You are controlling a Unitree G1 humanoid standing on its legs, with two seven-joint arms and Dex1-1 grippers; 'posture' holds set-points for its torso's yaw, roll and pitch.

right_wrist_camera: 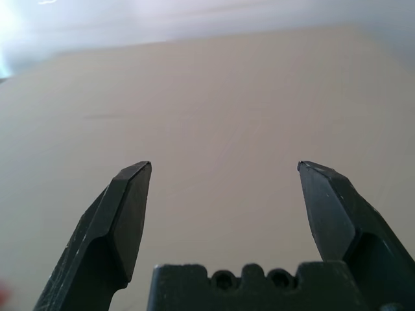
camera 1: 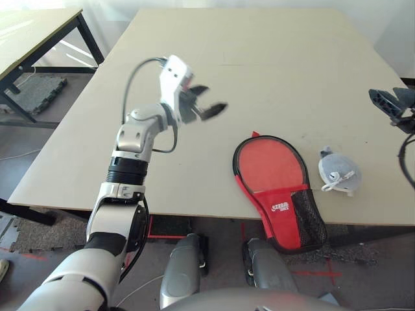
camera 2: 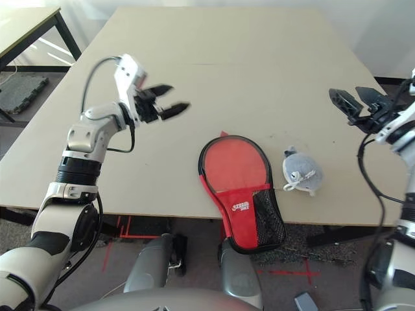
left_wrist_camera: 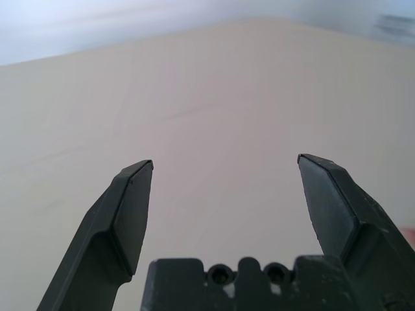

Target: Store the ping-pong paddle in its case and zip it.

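case (camera 2: 238,188) at near table (camera 2: 259,58) edge, handle end toward us, looks closed | our grippers, left (camera 2: 163,103) and right (camera 2: 353,99), both wide, empty, flanking it | left a bit nearer

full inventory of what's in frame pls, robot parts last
case: 1, red with black mesh pocket and black zipper edge, near table edge, its narrow end overhanging
pale grey lump with white cord: 1, right of the case, apart from it
table: 1, beige top
second table: 1, beige top with black legs, far left
left gripper: 1, black, open, above the table left of the case
right gripper: 1, black, open, at the table's right edge
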